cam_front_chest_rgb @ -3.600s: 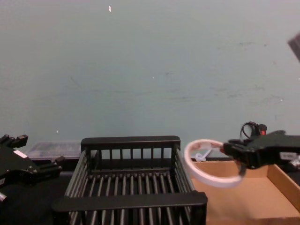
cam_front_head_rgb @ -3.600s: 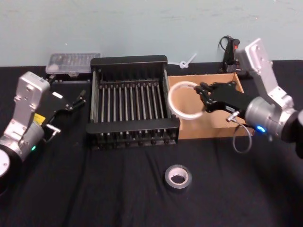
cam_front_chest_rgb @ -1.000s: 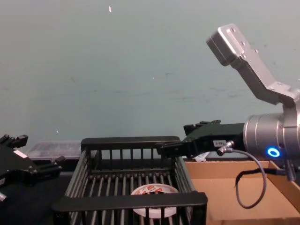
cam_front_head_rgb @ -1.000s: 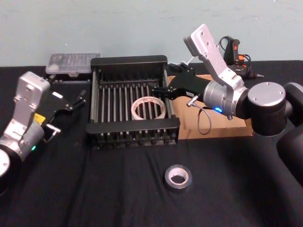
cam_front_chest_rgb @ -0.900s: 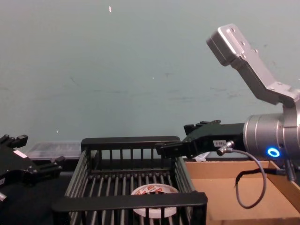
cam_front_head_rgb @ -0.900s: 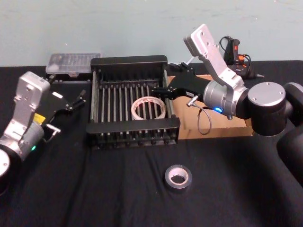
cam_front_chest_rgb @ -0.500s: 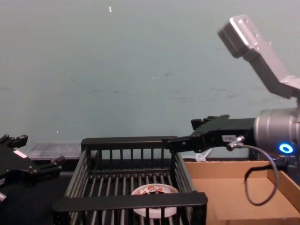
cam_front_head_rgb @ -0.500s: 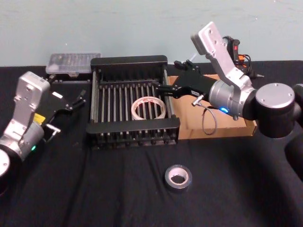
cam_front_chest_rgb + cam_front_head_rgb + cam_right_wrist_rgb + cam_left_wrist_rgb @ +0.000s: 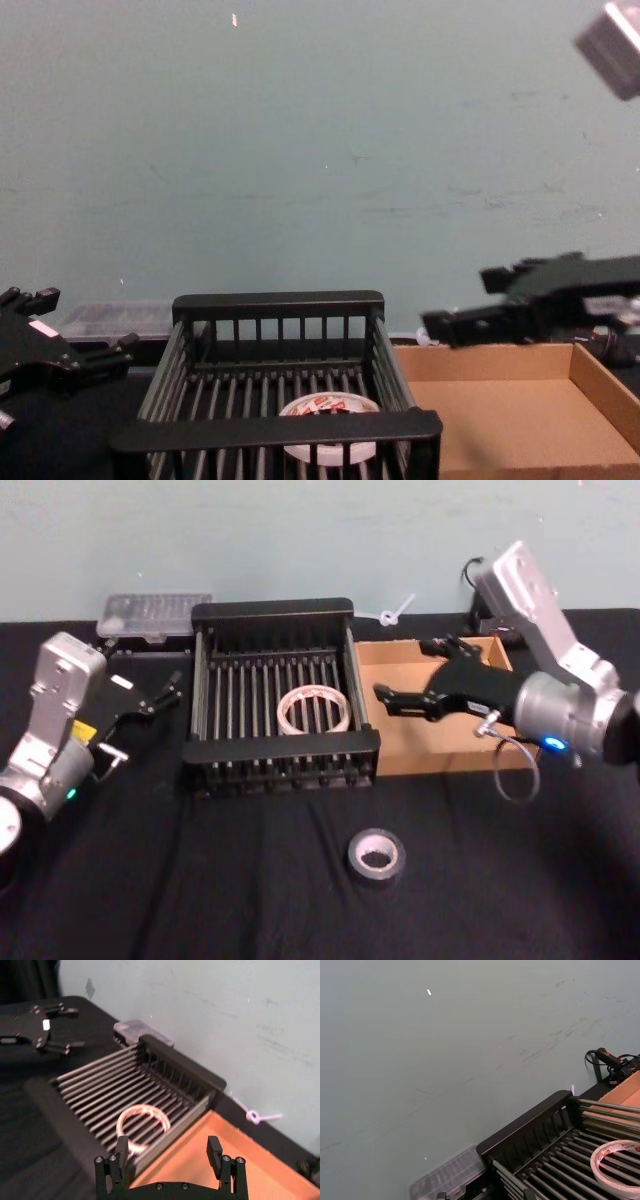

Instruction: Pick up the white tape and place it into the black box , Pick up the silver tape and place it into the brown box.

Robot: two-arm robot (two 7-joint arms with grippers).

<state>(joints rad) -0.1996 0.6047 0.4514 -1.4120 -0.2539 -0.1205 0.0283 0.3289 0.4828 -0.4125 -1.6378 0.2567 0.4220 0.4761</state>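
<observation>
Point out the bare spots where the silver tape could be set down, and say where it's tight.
The brown box has bare floor nearest the black box, but the open right tool hangs over it. Bare cloth surrounds the silver tape. The white tape takes the black box's right half. The left tool sits left of that box.

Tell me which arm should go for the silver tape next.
Right, probably. The right gripper hangs open and empty above the brown box, and the silver tape lies nearer that side. The left gripper sits parked left of the black box, which already holds the white tape.
</observation>
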